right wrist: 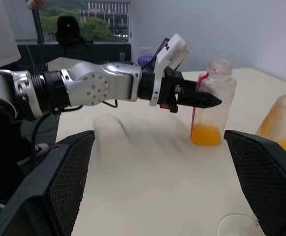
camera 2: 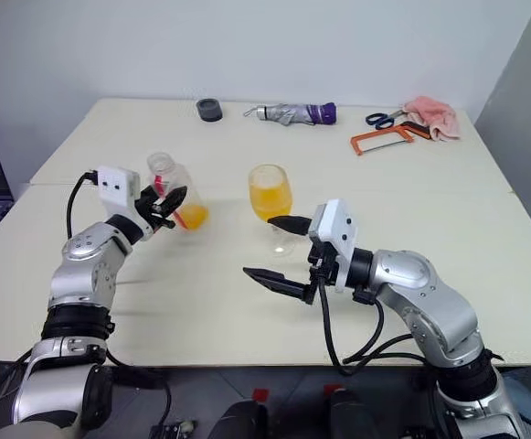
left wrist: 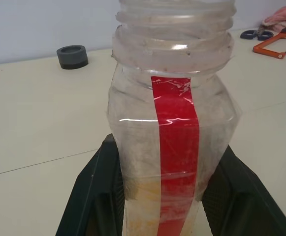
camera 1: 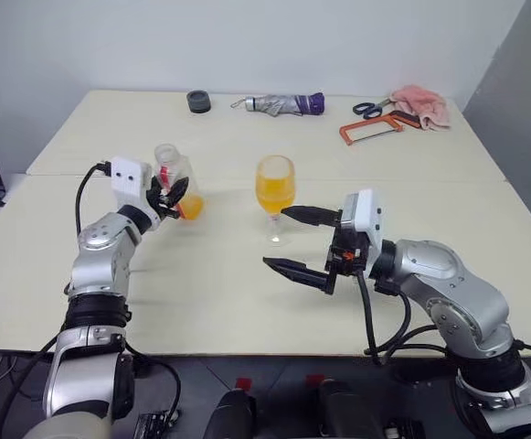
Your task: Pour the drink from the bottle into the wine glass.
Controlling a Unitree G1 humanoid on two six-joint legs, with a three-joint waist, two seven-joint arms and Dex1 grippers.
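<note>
Bottle (camera 1: 175, 179) (uncapped, a little drink (camera 1: 190, 208) pooling at its base) is sitting upright at left of centre in the head view, with the left gripper (camera 1: 170, 196) clenching it around the body. Right of it, the wine glass (camera 1: 275, 187) is standing mid-frame, holding orange liquid in its bowl. The right gripper (camera 1: 294, 240) is hanging released just below the glass. Pouring looks finished; next is probably setting the bottle down and letting go.

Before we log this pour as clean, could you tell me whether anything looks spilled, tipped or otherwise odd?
No spill shows on the table. The wine glass stands upright holding orange drink. The uncapped bottle, upright in the left tool, has a little left at the bottom. Nothing stands out.
</note>
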